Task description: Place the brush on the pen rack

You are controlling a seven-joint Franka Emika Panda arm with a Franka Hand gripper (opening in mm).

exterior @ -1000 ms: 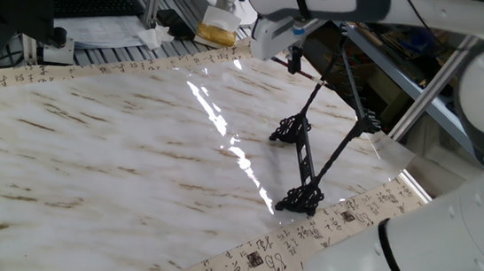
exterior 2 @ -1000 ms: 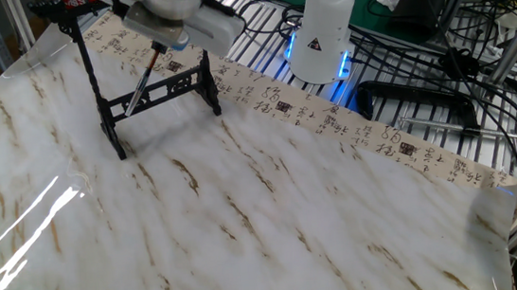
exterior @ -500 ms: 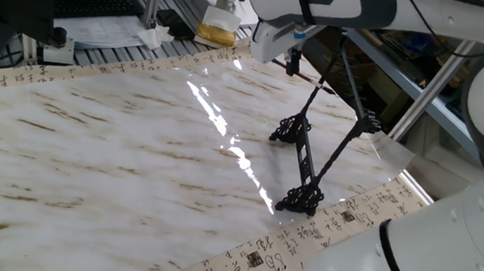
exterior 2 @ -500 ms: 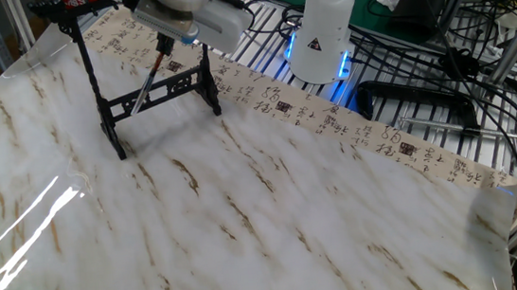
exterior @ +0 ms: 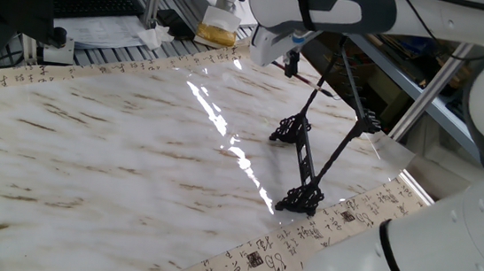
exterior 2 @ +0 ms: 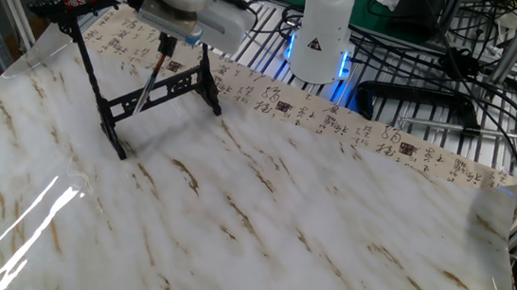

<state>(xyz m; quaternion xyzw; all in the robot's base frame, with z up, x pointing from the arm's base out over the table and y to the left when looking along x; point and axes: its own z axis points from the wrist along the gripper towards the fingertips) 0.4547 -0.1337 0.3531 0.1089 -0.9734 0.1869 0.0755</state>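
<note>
The claw (exterior 2: 166, 42) grips the calligraphy brush (exterior 2: 149, 76) by its upper end, above the pen rack (exterior 2: 143, 85) on the desk (exterior 2: 274, 210), shaft slanting down across the rack's rods. The brush looks light, stiff and slippery, best held near the top. Its tip and loop are hard to make out.

tool (exterior 2: 165, 42) held nearly still, brush (exterior 2: 150, 77) held with it
</note>
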